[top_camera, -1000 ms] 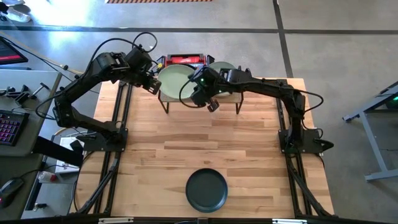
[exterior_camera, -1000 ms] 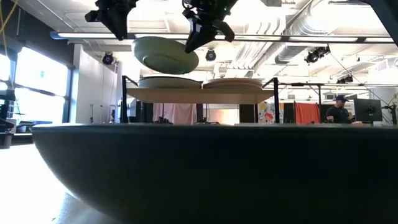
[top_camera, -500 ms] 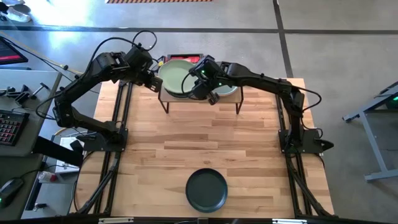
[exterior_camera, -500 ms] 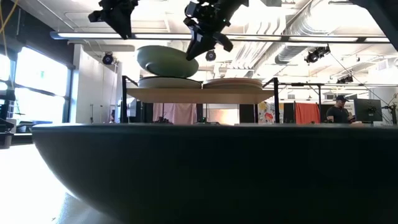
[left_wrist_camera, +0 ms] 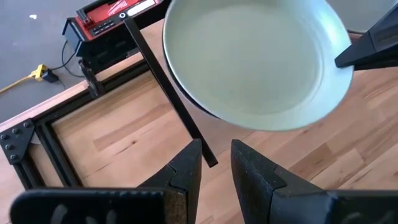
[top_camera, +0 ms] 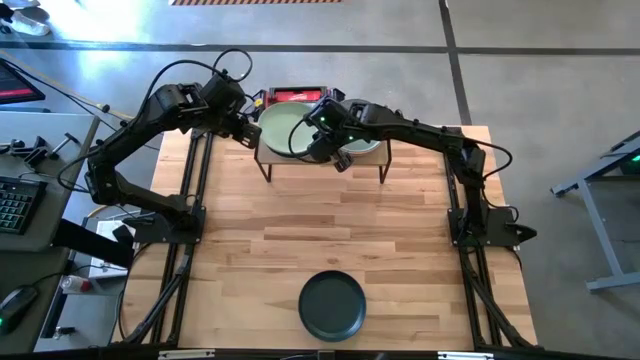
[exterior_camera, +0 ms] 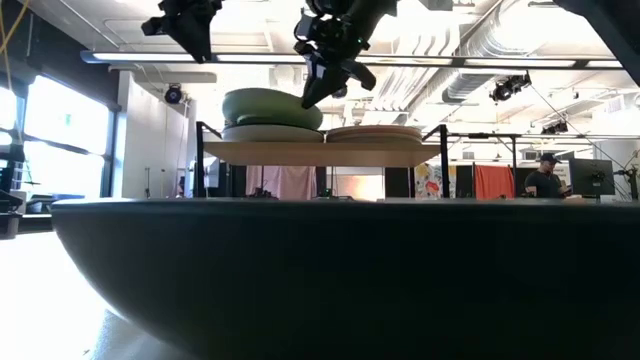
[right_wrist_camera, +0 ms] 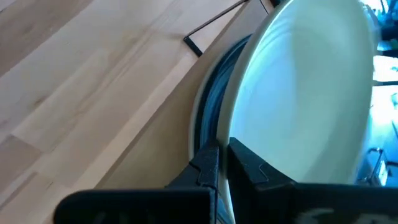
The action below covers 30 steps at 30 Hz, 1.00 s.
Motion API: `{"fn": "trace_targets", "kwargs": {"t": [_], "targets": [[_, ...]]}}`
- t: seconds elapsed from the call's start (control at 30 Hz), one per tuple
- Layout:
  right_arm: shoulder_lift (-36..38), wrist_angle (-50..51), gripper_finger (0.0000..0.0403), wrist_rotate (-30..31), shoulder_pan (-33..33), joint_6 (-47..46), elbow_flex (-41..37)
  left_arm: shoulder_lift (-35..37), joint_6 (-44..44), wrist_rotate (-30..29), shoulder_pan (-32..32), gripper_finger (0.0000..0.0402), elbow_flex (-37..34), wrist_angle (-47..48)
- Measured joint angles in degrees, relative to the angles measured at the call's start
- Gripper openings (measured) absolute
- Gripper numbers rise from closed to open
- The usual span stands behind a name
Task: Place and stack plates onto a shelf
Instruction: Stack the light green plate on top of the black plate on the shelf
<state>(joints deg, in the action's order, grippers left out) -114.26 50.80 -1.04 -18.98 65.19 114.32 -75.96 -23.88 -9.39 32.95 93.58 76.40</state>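
Note:
A sage green plate (top_camera: 284,128) (exterior_camera: 272,106) lies on the left stack (exterior_camera: 272,131) of the shelf (exterior_camera: 320,152). My right gripper (top_camera: 324,146) (exterior_camera: 312,95) is shut on it at the shelf's middle. A second stack of pale plates (exterior_camera: 375,133) (top_camera: 366,146) stands on the shelf's right half. My left gripper (top_camera: 243,135) (left_wrist_camera: 216,162) hovers narrowly open off the shelf's left end and touches nothing. A black plate (top_camera: 333,305) lies flat near the table's near edge and fills the low view (exterior_camera: 320,270). My right gripper pinches the green plate's rim (right_wrist_camera: 235,138) on its near right side, one finger over the rim and one under it. The fingers come slanting down from the table's right. The plate sits nearly level, its underside on the left stack's top plate (exterior_camera: 270,125).
A red and black device (top_camera: 295,96) (left_wrist_camera: 106,18) lies just behind the shelf. The shelf's thin black legs (top_camera: 268,170) stand on the far part of the table. Bare wood (top_camera: 330,225) spreads between the shelf and the black plate. A person (exterior_camera: 545,175) sits far back in the room.
My right gripper has carried the green plate toward the far edge and down. The plate was tilted and clear above the left stack; now it has levelled and come down onto that stack. My left gripper has kept still.

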Motion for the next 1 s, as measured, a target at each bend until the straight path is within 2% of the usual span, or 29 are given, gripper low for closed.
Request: {"fn": "trace_targets", "kwargs": {"t": [0.37, 0.67, 0.77, 1.0], "targets": [[-1.2, -0.8, 0.0003, 3.0, 0.4, -0.8, 0.0, 0.0, 0.0, 0.4, 0.0, 0.0074, 0.0, 0.1], [-1.2, -0.9, 0.0046, 5.5, 0.7, -1.3, 0.0, 0.0, 0.0, 0.5, 0.0, 0.0074, 0.0, 0.1], [-1.2, -1.6, 0.0058, 8.5, 0.7, -1.2, 0.0, 0.0, 0.0, 0.5, 0.0, 0.0074, 0.0, 0.1], [-1.2, -3.5, 0.0064, 10.1, 0.7, -3.7, 0.0, 0.0, 0.0, 1.2, 0.0, 0.0074, 0.0, 0.3]]}}
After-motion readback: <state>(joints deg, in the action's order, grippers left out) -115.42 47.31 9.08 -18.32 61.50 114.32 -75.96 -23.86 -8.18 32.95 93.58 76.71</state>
